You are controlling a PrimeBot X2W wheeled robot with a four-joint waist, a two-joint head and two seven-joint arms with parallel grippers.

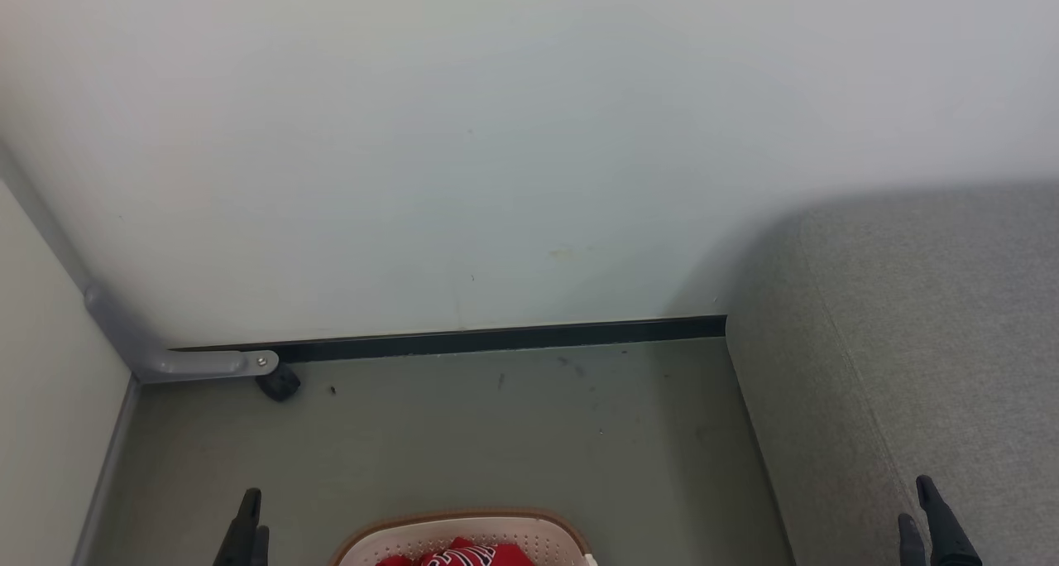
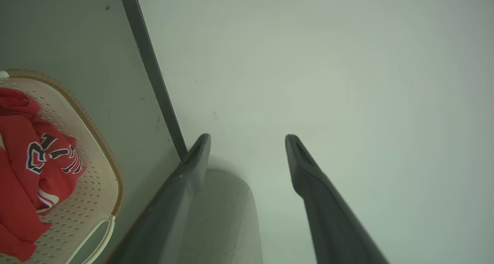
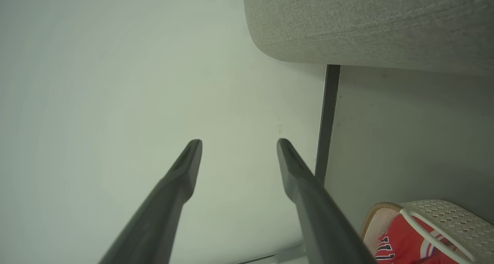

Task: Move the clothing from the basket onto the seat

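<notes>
Red clothing (image 1: 463,555) with black-and-white lettering lies in the cream basket (image 1: 513,530) at the bottom middle of the head view. The left wrist view has the same clothing (image 2: 31,167) piled in the basket (image 2: 104,187); the right wrist view catches the clothing (image 3: 405,244) and the basket (image 3: 447,217) in its corner. The grey seat (image 1: 927,326) stands to the right of the basket. My left gripper (image 1: 249,516) is left of the basket, and my right gripper (image 1: 920,508) is over the seat's front. Both grippers, left (image 2: 247,140) and right (image 3: 238,145), are open, holding nothing.
A pale wall (image 1: 496,136) with a dark baseboard (image 1: 496,338) closes the far side. A grey pipe (image 1: 198,363) and a dark floor stop (image 1: 279,382) sit in the left corner. Grey floor (image 1: 496,434) lies between the basket and the wall.
</notes>
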